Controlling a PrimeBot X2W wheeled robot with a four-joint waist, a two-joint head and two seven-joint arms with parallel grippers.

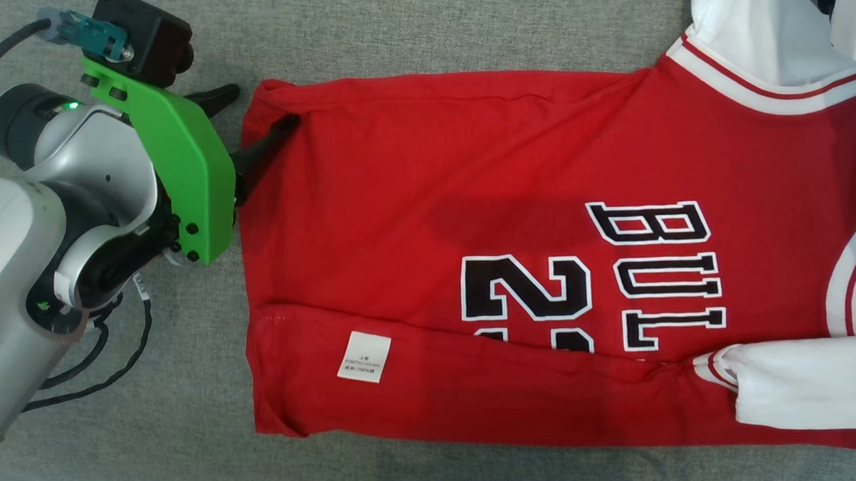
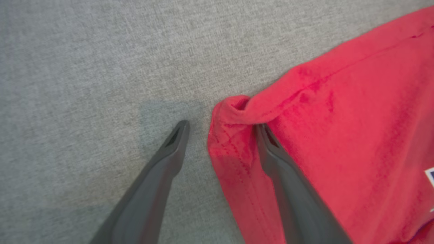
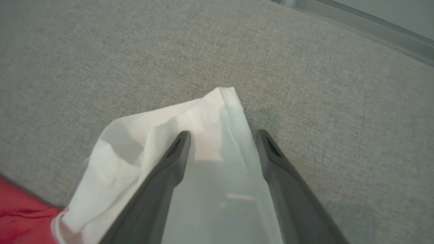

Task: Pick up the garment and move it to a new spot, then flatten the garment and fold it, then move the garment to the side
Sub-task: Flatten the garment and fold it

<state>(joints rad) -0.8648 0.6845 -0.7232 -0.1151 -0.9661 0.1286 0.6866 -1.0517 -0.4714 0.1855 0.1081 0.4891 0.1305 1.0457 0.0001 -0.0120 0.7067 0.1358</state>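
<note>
Fingers of the left hand (image 2: 222, 125) are spread open astride the red garment's (image 1: 429, 198) hem corner (image 2: 234, 105), while the right hand (image 3: 222, 133) is held open over its white sleeve (image 3: 217, 108).

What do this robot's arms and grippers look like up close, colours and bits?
The left arm is rounded silver-grey casing with black joints and a small green light. A bright green plate carries a black box with a teal plug; black cables loop below. The left gripper and right gripper each have two long, tapering dark grey fingers.
</note>
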